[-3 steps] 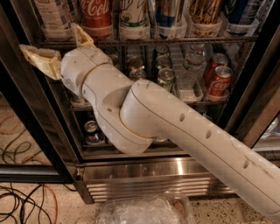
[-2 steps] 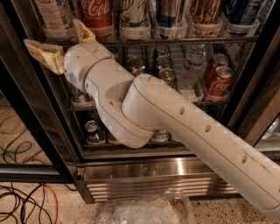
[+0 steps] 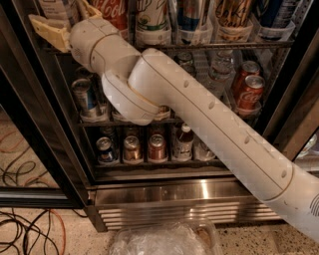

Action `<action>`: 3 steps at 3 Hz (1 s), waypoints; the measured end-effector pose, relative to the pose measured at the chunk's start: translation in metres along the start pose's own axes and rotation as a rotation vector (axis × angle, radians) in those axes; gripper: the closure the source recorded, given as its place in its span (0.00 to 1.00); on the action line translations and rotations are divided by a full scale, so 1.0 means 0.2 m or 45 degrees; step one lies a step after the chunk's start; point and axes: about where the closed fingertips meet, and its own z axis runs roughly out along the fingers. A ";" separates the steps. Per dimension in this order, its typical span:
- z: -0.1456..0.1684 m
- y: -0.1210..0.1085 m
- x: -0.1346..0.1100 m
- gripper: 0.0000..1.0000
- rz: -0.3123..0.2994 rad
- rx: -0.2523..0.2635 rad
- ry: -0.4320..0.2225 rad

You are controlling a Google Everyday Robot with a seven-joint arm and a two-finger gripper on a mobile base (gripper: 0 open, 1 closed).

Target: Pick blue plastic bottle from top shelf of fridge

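Note:
The fridge [image 3: 189, 198] stands open in front of me with its wire racks in view. The top shelf [image 3: 224, 45] carries a row of tall bottles in clear cups. The blue plastic bottle [image 3: 54, 7] stands at its far left; only its lower label shows, and the cap is out of view. My gripper [image 3: 67, 20] is at that corner, open. One yellowish finger [image 3: 46, 31] points left below the bottle, and the other [image 3: 87, 8] rises between it and the red Coca-Cola bottle [image 3: 112, 11]. My white arm crosses the racks from the lower right.
Other tall bottles [image 3: 152, 20] fill the top row. Red cola cans [image 3: 247, 87] and further cans [image 3: 124, 148] sit on the lower racks. The black door frame [image 3: 35, 134] is at left. Cables [image 3: 22, 224] and a clear plastic bag [image 3: 164, 240] lie on the floor.
My gripper has moved, mostly level, to the left end of the top shelf, beside the blue plastic bottle. The arm followed.

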 end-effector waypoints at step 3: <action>0.01 0.00 0.00 0.67 0.002 0.007 0.003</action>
